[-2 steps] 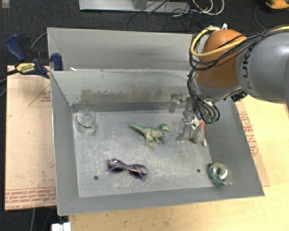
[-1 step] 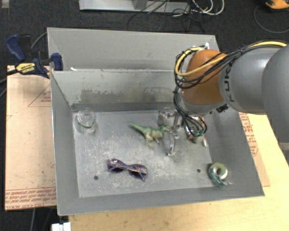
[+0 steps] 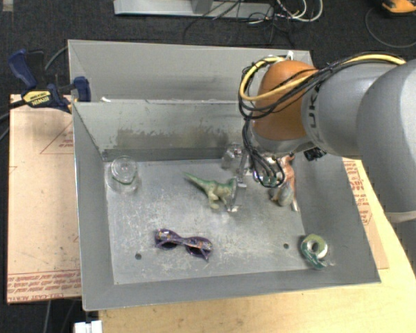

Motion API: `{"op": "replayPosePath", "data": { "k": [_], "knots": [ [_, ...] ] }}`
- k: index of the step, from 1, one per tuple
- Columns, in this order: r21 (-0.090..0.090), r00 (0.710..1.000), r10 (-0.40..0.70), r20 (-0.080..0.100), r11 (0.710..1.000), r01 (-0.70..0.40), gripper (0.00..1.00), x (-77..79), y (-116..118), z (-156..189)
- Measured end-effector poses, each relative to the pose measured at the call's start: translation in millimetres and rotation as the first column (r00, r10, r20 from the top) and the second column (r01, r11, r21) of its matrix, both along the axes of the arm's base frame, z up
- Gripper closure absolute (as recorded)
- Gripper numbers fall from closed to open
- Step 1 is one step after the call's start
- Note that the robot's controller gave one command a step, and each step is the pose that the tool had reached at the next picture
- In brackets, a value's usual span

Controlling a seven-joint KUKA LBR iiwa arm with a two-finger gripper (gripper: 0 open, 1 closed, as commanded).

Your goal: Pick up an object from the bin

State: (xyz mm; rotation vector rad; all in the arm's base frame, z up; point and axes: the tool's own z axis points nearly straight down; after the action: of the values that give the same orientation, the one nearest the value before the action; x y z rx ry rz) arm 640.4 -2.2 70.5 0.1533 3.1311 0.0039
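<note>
A small green toy dinosaur [image 3: 209, 186] lies near the middle of the bin, its tail pointing left. My gripper [image 3: 235, 183] is down at the dinosaur's right end, touching or nearly touching its body. Whether the toy is gripped is hidden by the wrist. Just right of the gripper, by the right wall, stands a small brown and orange figure [image 3: 284, 188], partly covered by cables.
A clear glass cup [image 3: 123, 172] stands in the back left corner. Purple sunglasses [image 3: 184, 242] lie at the front, left of centre. A green ring-shaped roll [image 3: 313, 248] sits in the front right corner. The arm with its orange cover hangs over the back right.
</note>
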Motion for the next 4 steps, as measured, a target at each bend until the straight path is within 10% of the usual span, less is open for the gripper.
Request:
{"op": "replayPosePath", "data": {
  "k": [1,2,3,4],
  "knots": [
    [0.0,1.0,0.004,-0.001,1.0,-0.004,0.0,-0.4,-1,0],
    [0.004,0.999,-0.034,0.007,0.999,0.034,0.0,-48.4,39,72],
    [-0.001,0.997,0.075,0.003,0.997,-0.075,0.0,-14.1,20,-2],
    [0.008,0.959,-0.284,0.009,0.959,0.284,1.0,-36.2,24,17]
  ]
}}
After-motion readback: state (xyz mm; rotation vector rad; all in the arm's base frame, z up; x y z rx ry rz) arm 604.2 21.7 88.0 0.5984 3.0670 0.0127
